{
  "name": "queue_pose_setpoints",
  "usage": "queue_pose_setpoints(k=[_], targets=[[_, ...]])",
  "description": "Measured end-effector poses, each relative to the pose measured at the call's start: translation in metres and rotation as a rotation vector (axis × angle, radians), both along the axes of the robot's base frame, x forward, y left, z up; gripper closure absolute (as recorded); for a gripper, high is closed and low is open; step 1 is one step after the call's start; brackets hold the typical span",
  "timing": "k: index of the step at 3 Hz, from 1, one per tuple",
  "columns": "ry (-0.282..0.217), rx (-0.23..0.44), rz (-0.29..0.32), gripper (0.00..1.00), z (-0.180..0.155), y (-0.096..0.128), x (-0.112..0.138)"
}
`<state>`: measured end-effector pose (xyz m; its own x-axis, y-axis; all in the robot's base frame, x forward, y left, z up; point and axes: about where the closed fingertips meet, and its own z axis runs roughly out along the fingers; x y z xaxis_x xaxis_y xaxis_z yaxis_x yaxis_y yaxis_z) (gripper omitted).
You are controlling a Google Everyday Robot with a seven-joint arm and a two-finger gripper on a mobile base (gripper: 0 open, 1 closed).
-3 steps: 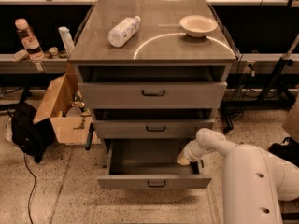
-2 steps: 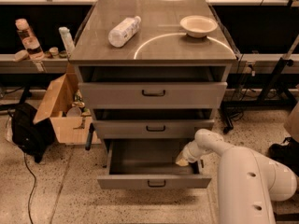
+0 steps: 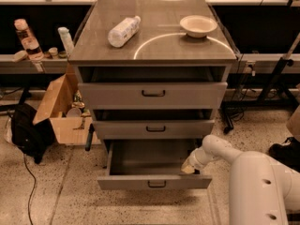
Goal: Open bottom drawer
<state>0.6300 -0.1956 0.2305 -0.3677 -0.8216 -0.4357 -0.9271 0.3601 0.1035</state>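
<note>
The bottom drawer (image 3: 154, 182) is pulled well out, lowest of the cabinet's three grey drawers. Its small black bar handle (image 3: 156, 184) is on the front panel and its grey interior (image 3: 147, 156) shows, with nothing in it. My gripper (image 3: 190, 167) reaches down from the white arm (image 3: 220, 151) at the right. It sits inside the drawer at its right front corner, just behind the front panel.
The middle drawer (image 3: 154, 129) and top drawer (image 3: 153, 93) are partly out. A plastic bottle (image 3: 123, 31) lies on the cabinet top beside a bowl (image 3: 198, 26). An open cardboard box (image 3: 61, 111) and black bag (image 3: 28, 131) stand at left. Cables lie at right.
My arm has shifted slightly toward the drawer's right front corner. The drawer stands as far out as before.
</note>
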Motion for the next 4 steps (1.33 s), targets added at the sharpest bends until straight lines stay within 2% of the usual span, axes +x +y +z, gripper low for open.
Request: queue_pose_setpoints(k=[1,2,3,4], targets=[[0.016,0.001,-0.061,1.00,0.012,-0.017,-0.034],[0.073,0.004,-0.116,1.00,0.011,-0.015,-0.097],[0.071,0.005,-0.117,1.00,0.011,-0.016,-0.095],[0.071,0.015,-0.109,1.00,0.008,-0.011,-0.083]])
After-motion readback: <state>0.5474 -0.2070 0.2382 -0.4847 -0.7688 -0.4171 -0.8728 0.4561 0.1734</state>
